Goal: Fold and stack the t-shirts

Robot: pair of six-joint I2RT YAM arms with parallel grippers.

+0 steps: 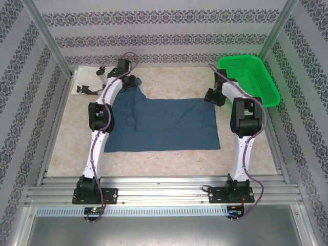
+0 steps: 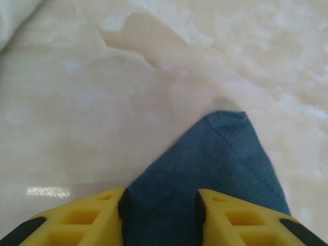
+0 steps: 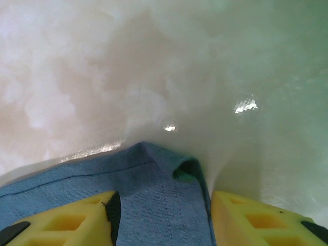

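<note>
Slippage looked the likeliest trouble. The blue shirt point(image 1: 164, 125) lay spread flat in the middle of the worktop point(image 1: 169, 161), with one arm's jaws at each of its far corners. The left jaws stood apart over the far-left corner, near the sleeve, with a tapering point of cloth running out between them. The right jaws stood wider apart astride the far-right corner, whose tip curled up a little off the surface. Neither pair was seen pinching the fabric.

If they closed from there, each would probably take only a narrow bite close to the hem. Soft cloth held so shallowly could slide out once lifted, dropping one side and leaving the fold crooked. The curled tip on the right might also roll away, so that little or nothing was caught. An uneven lift between the two arms would likely skew the shirt or drag wrinkles across it.

The white shirt point(image 1: 84, 79) lay at the far-left corner of the worktop, near the left jaws, and a wide swing there could snag it. The green basket point(image 1: 251, 77) stood close beside the right arm, so an outward move risked knocking it
</note>
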